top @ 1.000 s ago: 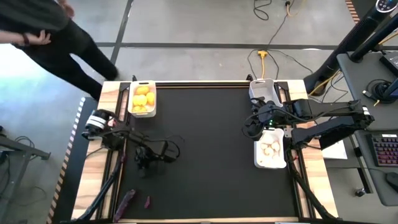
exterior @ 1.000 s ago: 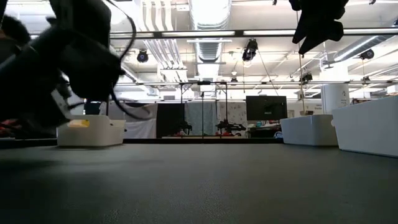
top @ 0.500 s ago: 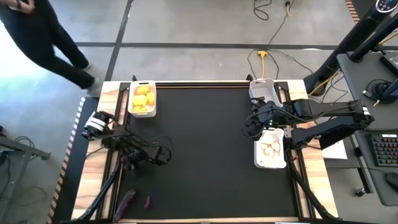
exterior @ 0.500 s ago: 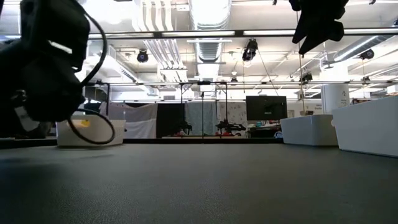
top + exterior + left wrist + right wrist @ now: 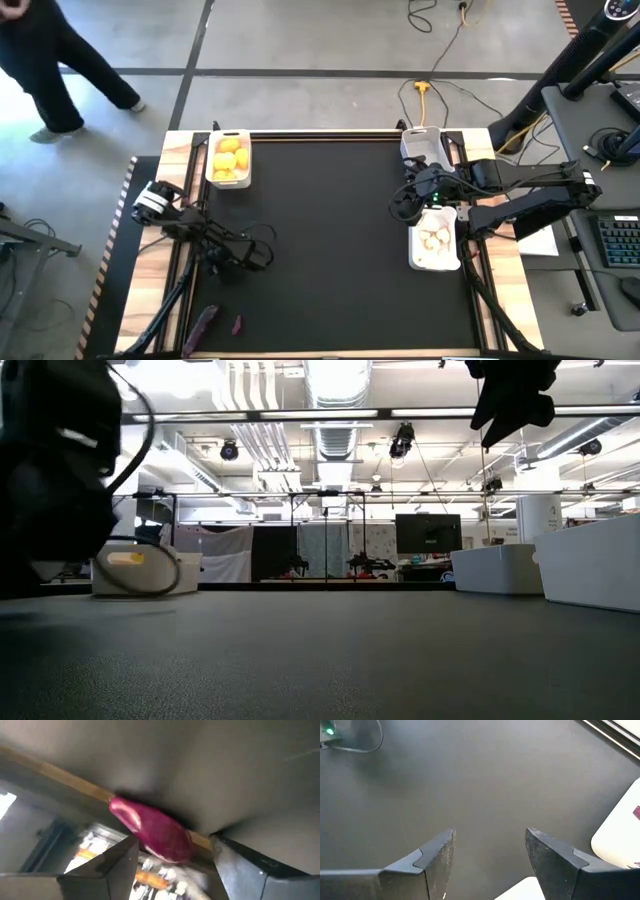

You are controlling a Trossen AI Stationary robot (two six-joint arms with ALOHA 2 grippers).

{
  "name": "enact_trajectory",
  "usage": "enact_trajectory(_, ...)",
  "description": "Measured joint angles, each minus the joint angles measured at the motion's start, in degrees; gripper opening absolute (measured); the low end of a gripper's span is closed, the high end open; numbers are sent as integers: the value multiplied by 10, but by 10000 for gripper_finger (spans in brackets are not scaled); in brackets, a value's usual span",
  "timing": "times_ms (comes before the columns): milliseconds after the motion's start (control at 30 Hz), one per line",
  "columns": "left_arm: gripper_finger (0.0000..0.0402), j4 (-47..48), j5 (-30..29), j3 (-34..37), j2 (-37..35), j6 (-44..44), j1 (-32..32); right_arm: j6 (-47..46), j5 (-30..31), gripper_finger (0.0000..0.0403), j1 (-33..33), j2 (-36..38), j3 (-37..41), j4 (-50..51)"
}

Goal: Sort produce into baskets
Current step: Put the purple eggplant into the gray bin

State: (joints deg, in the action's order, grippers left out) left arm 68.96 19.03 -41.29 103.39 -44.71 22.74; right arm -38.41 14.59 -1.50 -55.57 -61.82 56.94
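Two dark purple eggplant pieces, a long one (image 5: 203, 325) and a small one (image 5: 237, 323), lie at the table's near left. My left gripper (image 5: 216, 266) is open above the mat, a little way from them. In its wrist view (image 5: 173, 841) one purple piece (image 5: 150, 832) lies ahead between the fingers, untouched, at the mat's edge. My right gripper (image 5: 403, 212) is open and empty beside the garlic basket (image 5: 435, 262). The yellow fruits (image 5: 229, 158) fill the far-left basket (image 5: 212, 180). A third basket (image 5: 420, 142) stands at the far right, partly under the right arm.
The black mat (image 5: 330, 250) lies between the baskets. Wooden strips (image 5: 150, 290) run along the table's sides. A basket's rim (image 5: 620, 830) shows beside my right gripper (image 5: 490, 834). A person (image 5: 50, 60) walks on the floor beyond the far left corner.
My left gripper has gone toward the table's left edge, staying low over the mat. The right arm has kept still. The person beyond the table has walked to the left.
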Motion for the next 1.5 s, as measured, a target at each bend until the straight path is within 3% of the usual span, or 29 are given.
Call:
enact_trajectory(200,230,-20,-21,-71,-1,-12,1,0,0,233,0,0,0,0)
enact_trajectory(467,230,-24,-95,-167,0,-21,1,3,5,233,0,0,0,-1)
enact_trajectory(767,230,-34,-112,-265,-4,15,33,-2,4,233,0,0,0,-1)
enact_trajectory(1133,260,-81,-211,-267,-7,-65,47,-2,4,233,0,0,0,-1)
enact_trajectory(1267,269,-102,-209,-266,-10,-155,43,-5,2,233,0,0,0,0)
enact_trajectory(1500,270,-107,-221,-256,-14,-406,48,-6,-11,233,0,0,0,1)
